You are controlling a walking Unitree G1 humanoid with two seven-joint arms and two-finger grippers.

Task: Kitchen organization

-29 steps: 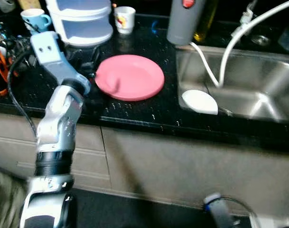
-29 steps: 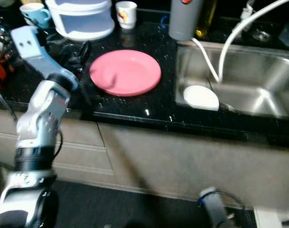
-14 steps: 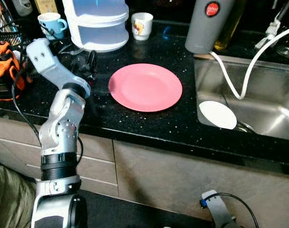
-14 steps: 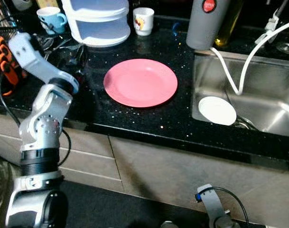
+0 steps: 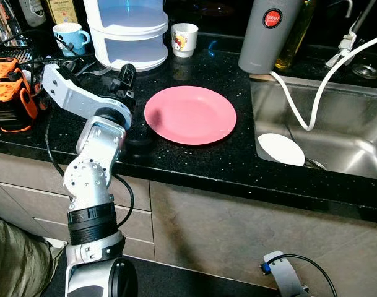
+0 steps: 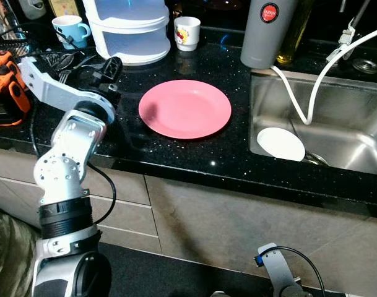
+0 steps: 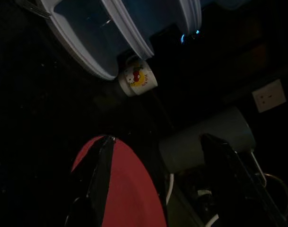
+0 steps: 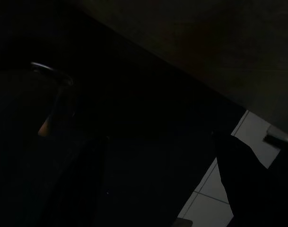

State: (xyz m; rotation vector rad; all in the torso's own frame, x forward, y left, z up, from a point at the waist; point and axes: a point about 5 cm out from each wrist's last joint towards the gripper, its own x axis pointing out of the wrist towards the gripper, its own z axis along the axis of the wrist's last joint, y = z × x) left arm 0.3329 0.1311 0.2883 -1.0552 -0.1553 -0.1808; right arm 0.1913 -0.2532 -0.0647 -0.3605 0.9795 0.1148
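A pink plate [image 5: 190, 115] lies flat on the black counter [image 5: 194, 164], left of the sink. My left gripper [image 5: 127, 77] hovers over the counter just off the plate's left rim, open and holding nothing. In the left wrist view its two black fingers [image 7: 100, 179] stand wide apart, with the pink plate [image 7: 129, 194] ahead between them. A white dish [image 5: 281, 149] rests in the steel sink [image 5: 361, 124]. My right arm [image 5: 280, 277] hangs idle below the counter front. Its dark wrist view shows its fingers [image 8: 240, 175] apart over the floor.
Stacked translucent containers [image 5: 129, 31], a white printed cup [image 5: 184, 38] and a blue mug [image 5: 69, 37] stand at the back. A grey flask [image 5: 265, 34] sits by the sink's corner. A white hose [image 5: 318, 80] runs into the sink. Orange tools [image 5: 8, 93] occupy the counter's left end.
The whole view has shifted and sharpened as the camera moved. My left forearm has swung, bringing the gripper closer to the plate's left rim.
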